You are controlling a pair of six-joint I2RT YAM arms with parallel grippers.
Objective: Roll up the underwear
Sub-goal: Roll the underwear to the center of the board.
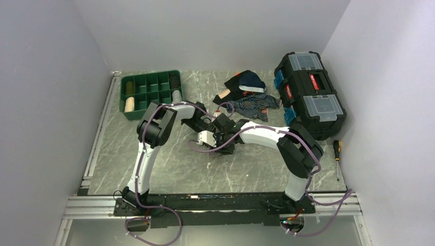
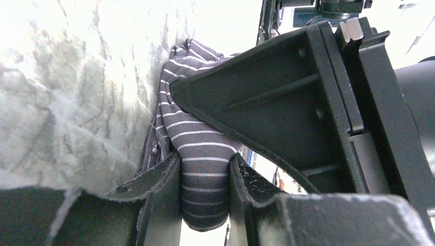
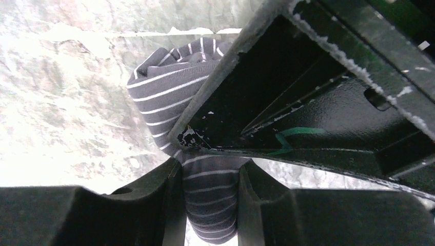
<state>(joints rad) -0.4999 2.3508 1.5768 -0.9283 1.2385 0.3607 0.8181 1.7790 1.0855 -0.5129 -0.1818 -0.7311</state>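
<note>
**Both grippers clamped on the bunched underwear, mid-table**

The underwear, thin grey cloth with fine pale stripes, is seen gathered into a thick wad close over the grey marbled table top. It is gripped from two sides at once.

- Left wrist view: the left gripper is closed onto a fold. The cloth is squeezed between the two black fingers and bulges out past them.
- Right wrist view: the right gripper is likewise pinched tight on a striped fold.
- The grippers are set tip to tip. A black finger of each fills the upper right of the other's view and is pressed against the cloth.
- Top external view: the meeting point is placed near the middle of the table. The garment itself is mostly hidden there beneath the wrists, and whether it rests on the surface cannot be told.

Elsewhere on the table:

- At the far edge, well apart from the grippers, a darker navy-blue striped garment is heaped with a plain dark navy garment.
- A green compartmented tray is noted at the far left, with rolled items in several compartments.
- A black plastic toolbox with clear lid pockets is set along the right side.
- A black-and-yellow-handled screwdriver lies near it.
</note>
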